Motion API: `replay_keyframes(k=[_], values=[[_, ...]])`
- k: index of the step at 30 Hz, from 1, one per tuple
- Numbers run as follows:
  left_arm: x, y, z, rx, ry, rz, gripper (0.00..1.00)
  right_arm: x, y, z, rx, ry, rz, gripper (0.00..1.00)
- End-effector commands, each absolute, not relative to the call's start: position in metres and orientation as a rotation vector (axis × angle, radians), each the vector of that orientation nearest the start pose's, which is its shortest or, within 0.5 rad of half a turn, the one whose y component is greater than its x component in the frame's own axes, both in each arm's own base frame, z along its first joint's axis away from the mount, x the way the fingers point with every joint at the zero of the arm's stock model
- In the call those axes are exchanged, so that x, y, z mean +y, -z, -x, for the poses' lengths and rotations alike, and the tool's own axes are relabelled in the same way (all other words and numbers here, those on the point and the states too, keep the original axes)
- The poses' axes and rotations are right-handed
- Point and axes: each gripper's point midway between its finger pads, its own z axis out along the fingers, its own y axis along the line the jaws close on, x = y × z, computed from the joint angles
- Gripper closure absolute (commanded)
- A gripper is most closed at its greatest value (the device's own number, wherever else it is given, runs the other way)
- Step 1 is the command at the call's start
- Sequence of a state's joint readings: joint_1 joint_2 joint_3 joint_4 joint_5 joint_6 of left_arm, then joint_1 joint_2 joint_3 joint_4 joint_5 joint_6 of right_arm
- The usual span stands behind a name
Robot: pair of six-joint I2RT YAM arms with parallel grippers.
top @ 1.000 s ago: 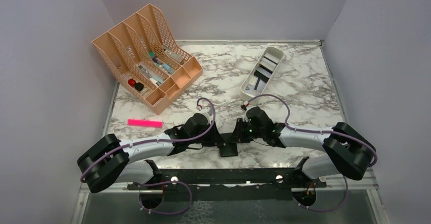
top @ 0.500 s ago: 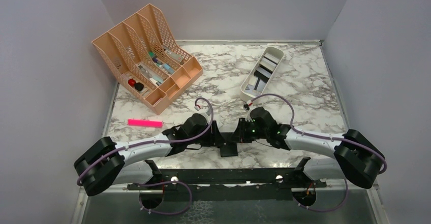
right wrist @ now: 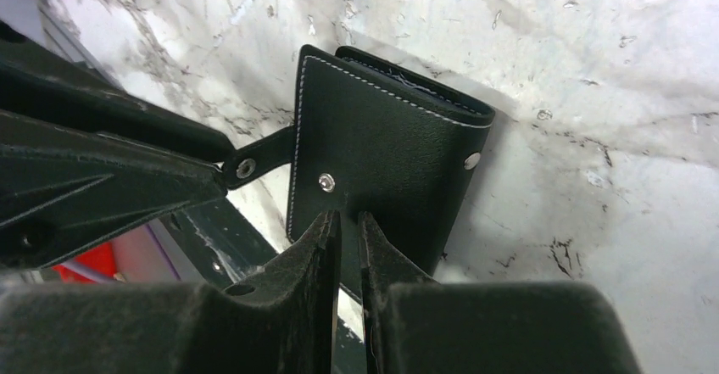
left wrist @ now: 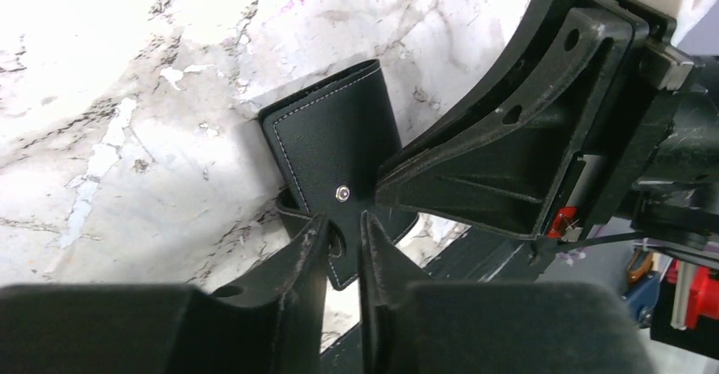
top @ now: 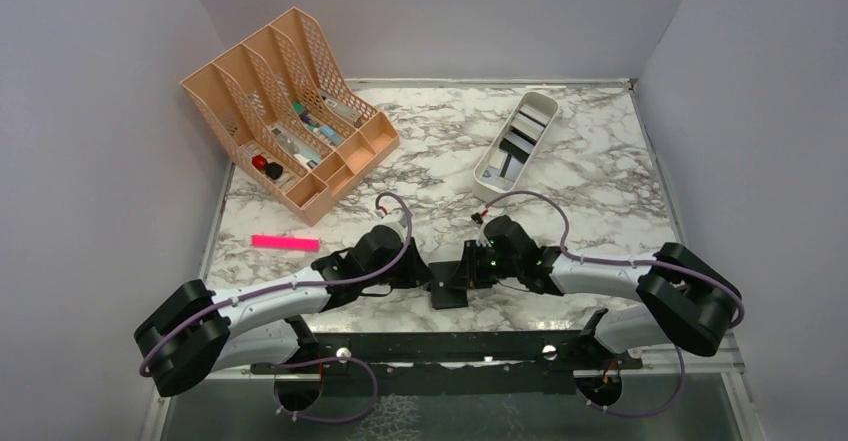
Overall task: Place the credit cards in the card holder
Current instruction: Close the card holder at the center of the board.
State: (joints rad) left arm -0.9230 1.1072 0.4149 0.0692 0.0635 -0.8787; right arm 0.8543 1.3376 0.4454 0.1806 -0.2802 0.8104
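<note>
Left gripper [left wrist: 343, 231], right gripper [right wrist: 346, 223] low, pinching card holder [right wrist: 390, 149]

Marble-patterned table [top: 600, 191] enclosed by grey walls [top: 450, 11]. Rear left: peach lattice-sided desk organiser [top: 300, 61], set askew (its compartments hold small items, among them a red-and-black one [top: 265, 164]). Left, nearer: pink marker [top: 285, 243] lying flat. Rear right: white oblong tray [top: 541, 97], angled.
</note>
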Motion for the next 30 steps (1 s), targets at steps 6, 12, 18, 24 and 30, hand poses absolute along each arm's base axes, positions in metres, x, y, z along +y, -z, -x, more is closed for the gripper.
replay_keyframes(k=[6, 12, 18, 24, 30], values=[[-0.277, -0.069, -0.149, 2.397, 1.063, -0.091, 0.93, 0.284, -0.019, -0.157, 2.634, -0.872, 0.308, 0.82], [-0.282, -0.072, -0.147, 2.371, 1.124, -0.108, 0.89, 0.283, -0.017, -0.154, 2.626, -0.9, 0.289, 0.82], [-0.29, -0.075, -0.156, 2.355, 1.12, -0.105, 1.0, 0.285, -0.015, -0.15, 2.63, -0.938, 0.277, 0.82], [-0.294, -0.067, -0.16, 2.377, 1.091, -0.098, 1.0, 0.287, -0.015, -0.149, 2.624, -0.961, 0.263, 0.82], [-0.299, -0.062, -0.164, 2.379, 1.093, -0.095, 1.0, 0.286, -0.02, -0.149, 2.606, -0.974, 0.256, 0.83]])
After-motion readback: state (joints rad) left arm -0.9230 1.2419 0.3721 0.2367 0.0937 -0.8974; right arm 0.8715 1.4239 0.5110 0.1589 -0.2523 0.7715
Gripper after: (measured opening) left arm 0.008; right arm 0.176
